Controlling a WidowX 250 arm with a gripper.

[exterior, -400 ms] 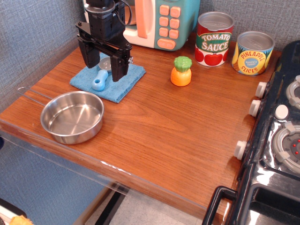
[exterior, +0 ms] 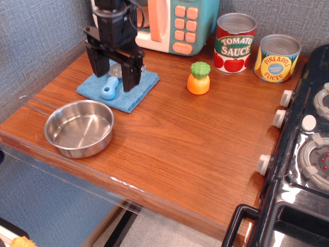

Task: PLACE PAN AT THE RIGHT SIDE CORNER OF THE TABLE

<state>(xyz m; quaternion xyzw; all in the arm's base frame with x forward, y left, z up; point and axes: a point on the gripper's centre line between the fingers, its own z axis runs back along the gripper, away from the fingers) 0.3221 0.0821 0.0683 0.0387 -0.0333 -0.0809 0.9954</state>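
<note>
Hovering over blue cloth [exterior: 119, 88], gripper [exterior: 112, 76] spread, empty. Pan [exterior: 79, 128] untouched at tabletop [exterior: 190, 139] front-left; grasp and whole move right remain.

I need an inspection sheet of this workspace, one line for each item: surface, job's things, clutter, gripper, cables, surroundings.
Surface: wooden table, glossy.
Job's things: pan empty, upright, near the front left edge, wire handle pointing left.
Clutter: blue cloth with a blue-handled spoon on it; toy pineapple; tomato sauce can; pineapple slices can; toy microwave at the back.
Gripper: gripper open, holding nothing, above the cloth and spoon.
Cables: black cable on the arm.
Surroundings: black toy stove at right; grey wall.
</note>
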